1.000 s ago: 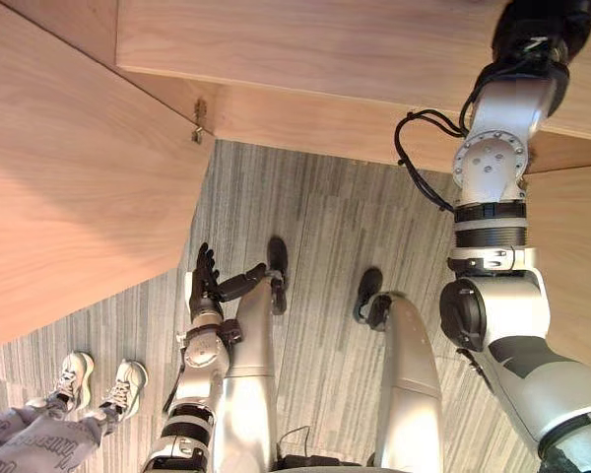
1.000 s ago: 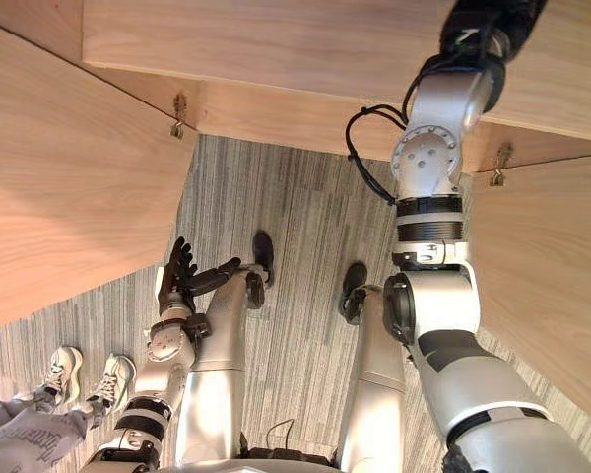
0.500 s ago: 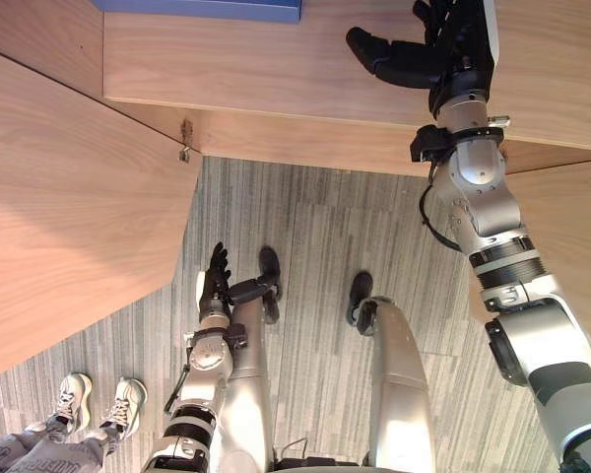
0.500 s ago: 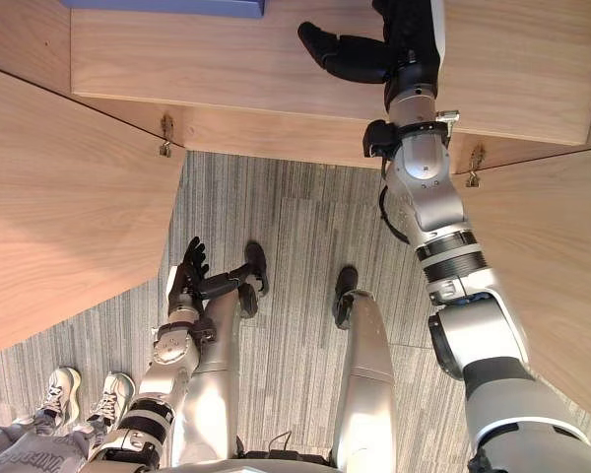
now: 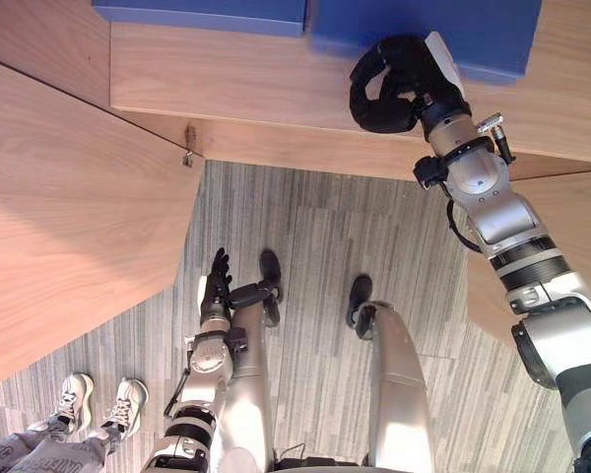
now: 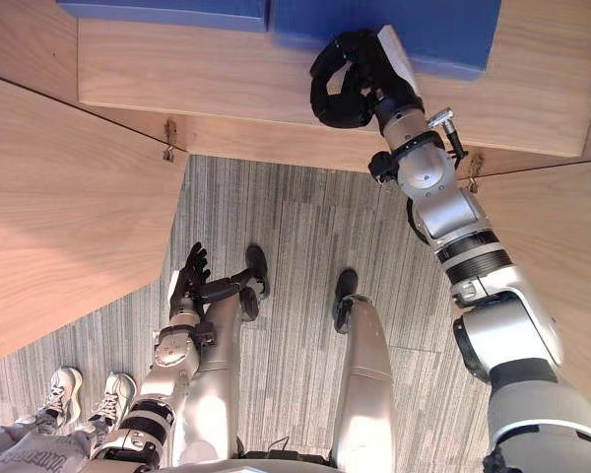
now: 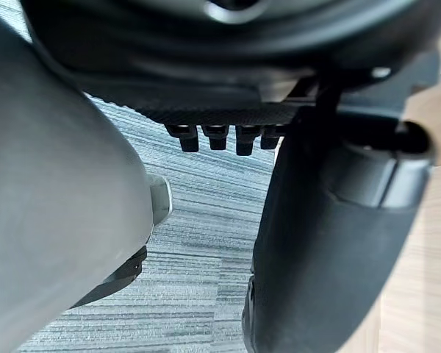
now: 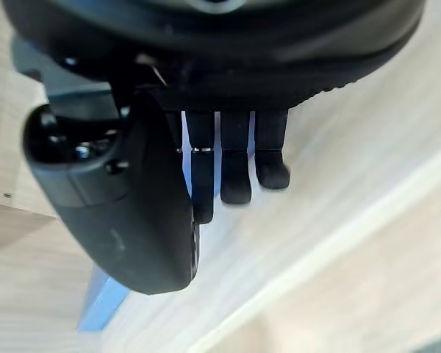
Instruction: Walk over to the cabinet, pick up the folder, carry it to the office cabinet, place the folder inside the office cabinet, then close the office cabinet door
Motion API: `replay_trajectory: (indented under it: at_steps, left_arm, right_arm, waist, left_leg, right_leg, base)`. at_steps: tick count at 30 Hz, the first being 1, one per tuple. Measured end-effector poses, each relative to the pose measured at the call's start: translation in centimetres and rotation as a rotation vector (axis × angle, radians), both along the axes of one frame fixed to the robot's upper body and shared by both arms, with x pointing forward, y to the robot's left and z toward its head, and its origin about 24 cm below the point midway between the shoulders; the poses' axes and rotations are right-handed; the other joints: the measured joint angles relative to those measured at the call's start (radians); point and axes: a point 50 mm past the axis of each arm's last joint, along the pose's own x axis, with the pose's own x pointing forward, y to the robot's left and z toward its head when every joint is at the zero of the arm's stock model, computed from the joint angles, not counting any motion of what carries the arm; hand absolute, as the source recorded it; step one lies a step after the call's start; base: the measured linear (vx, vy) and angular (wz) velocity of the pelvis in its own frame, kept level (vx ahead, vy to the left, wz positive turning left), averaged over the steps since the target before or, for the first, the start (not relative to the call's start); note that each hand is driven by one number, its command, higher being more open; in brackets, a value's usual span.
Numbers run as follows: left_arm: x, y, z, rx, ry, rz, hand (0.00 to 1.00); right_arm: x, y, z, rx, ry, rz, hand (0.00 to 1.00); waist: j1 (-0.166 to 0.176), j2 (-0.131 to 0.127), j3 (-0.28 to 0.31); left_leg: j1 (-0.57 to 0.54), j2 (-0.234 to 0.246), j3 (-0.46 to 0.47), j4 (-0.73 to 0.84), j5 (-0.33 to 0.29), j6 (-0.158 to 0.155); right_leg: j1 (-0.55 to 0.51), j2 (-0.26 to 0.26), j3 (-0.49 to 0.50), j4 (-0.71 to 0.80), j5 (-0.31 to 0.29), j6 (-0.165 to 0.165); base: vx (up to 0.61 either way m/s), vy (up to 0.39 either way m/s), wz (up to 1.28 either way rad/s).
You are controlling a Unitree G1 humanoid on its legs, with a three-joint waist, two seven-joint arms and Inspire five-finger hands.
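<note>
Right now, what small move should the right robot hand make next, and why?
Probably open and reach onto the flat blue folder: the right robot hand sits curled at its near edge over the wooden shelf, gripping nothing visible.

Two blue folders lie on the shelf, both cut off by the top edge. The left folder shows as a strip only. The right folder has its near corner hidden behind the right hand, and that hand's curled fingers do not grip it. Left of the shelf, the door and a person's legs run out of frame.
</note>
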Motion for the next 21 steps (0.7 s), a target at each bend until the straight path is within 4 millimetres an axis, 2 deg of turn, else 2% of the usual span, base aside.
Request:
replay_trajectory:
  at_steps: [4, 8, 13, 17, 21]
  left_arm:
    - [0.0, -0.1, 0.0, 0.008, 0.001, -0.016, 1.00]
    - [0.0, -0.1, 0.0, 0.018, 0.000, -0.021, 1.00]
    - [0.0, -0.1, 0.0, 0.027, -0.002, -0.020, 1.00]
    - [0.0, -0.1, 0.0, 0.027, -0.004, -0.003, 1.00]
    - [0.1, 0.0, 0.2, 0.016, -0.012, 0.031, 1.00]
  right_arm:
    - [-0.6, 0.3, -0.4, 0.048, 0.024, 0.083, 0.00]
    - [-0.7, 0.3, -0.8, 0.054, 0.031, 0.085, 0.00]
    - [-0.4, 0.4, -0.5, -0.044, -0.086, -0.066, 0.00]
    - [0.9, 1.0, 0.3, -0.103, -0.139, -0.205, 0.00]
    - [1.6, 2.5, 1.9, -0.136, -0.201, -0.263, 0.00]
  waist:
    - [0.006, -0.001, 0.000]
    - [0.008, -0.001, 0.000]
    - [0.010, -0.002, 0.000]
    - [0.010, -0.002, 0.000]
    - [0.007, -0.001, 0.000]
  left_leg:
    - [0.003, 0.001, 0.004, 0.000, 0.000, 0.001]
    - [0.003, 0.001, 0.008, 0.000, -0.001, 0.003]
    - [0.003, 0.001, 0.013, -0.003, -0.001, 0.004]
    - [0.000, 0.001, 0.016, -0.008, 0.000, 0.005]
    - [-0.011, 0.005, 0.017, -0.006, 0.000, 0.005]
  right_leg:
    - [0.002, -0.002, -0.001, 0.001, 0.000, 0.000]
    - [0.002, -0.004, -0.001, 0.000, 0.000, 0.000]
    - [0.000, -0.005, 0.001, -0.004, 0.000, 0.000]
    - [-0.008, -0.004, 0.004, -0.008, 0.000, 0.000]
    - [-0.015, -0.001, 0.003, -0.010, 0.003, 0.001]
  base:
    - [-0.03, -0.033, 0.01]
    - [-0.04, -0.039, 0.01]
    - [-0.01, -0.030, -0.01]
    - [0.00, -0.032, -0.02]
    - [0.00, -0.020, -0.01]
